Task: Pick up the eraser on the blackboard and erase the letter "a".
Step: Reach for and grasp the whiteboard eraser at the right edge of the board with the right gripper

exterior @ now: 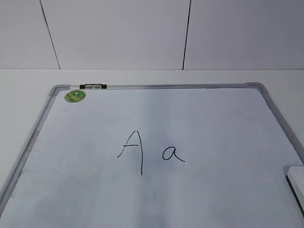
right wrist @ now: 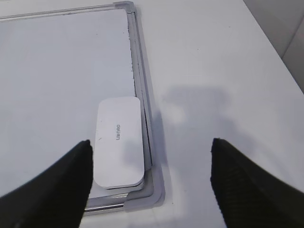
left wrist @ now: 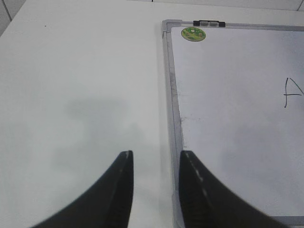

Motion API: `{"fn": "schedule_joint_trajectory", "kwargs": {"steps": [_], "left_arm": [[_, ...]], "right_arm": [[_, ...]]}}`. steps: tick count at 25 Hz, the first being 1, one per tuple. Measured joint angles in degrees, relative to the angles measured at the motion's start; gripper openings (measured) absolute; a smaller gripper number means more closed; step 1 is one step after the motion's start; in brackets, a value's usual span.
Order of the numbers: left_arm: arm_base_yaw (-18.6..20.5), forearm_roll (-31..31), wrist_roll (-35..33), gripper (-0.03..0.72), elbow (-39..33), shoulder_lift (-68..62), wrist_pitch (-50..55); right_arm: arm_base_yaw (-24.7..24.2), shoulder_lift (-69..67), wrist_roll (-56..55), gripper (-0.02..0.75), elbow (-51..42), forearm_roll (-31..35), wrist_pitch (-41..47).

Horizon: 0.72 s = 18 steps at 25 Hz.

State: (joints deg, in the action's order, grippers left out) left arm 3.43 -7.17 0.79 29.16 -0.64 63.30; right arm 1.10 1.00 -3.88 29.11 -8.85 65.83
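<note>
The blackboard (exterior: 213,123) is a white dry-erase board with a grey frame lying flat on the table. A small handwritten letter "a" (exterior: 173,154) sits near its middle, right of a taller capital "A" (exterior: 133,151). The white eraser (right wrist: 118,141) lies flat in the board's near right corner; only its edge shows in the exterior view (exterior: 298,183). My right gripper (right wrist: 151,146) is open wide above that corner, with the eraser just right of its left finger. My left gripper (left wrist: 156,156) is open and empty over the board's left frame edge (left wrist: 172,104).
A round green sticker (exterior: 75,96) and a small black-and-white clip (exterior: 93,86) sit at the board's far left corner. White table (left wrist: 76,85) lies left of the board and also right of it (right wrist: 213,85). A white panelled wall (exterior: 118,33) stands behind.
</note>
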Motion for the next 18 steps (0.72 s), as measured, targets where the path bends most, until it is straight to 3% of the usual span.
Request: {"fn": "schedule_joint_trajectory", "kwargs": {"steps": [18], "left_arm": [[0.0,0.0,0.0,0.245,0.0,0.0,0.0]], "right_arm": [[0.0,0.0,0.0,0.592,0.0,0.0,0.0]]}}
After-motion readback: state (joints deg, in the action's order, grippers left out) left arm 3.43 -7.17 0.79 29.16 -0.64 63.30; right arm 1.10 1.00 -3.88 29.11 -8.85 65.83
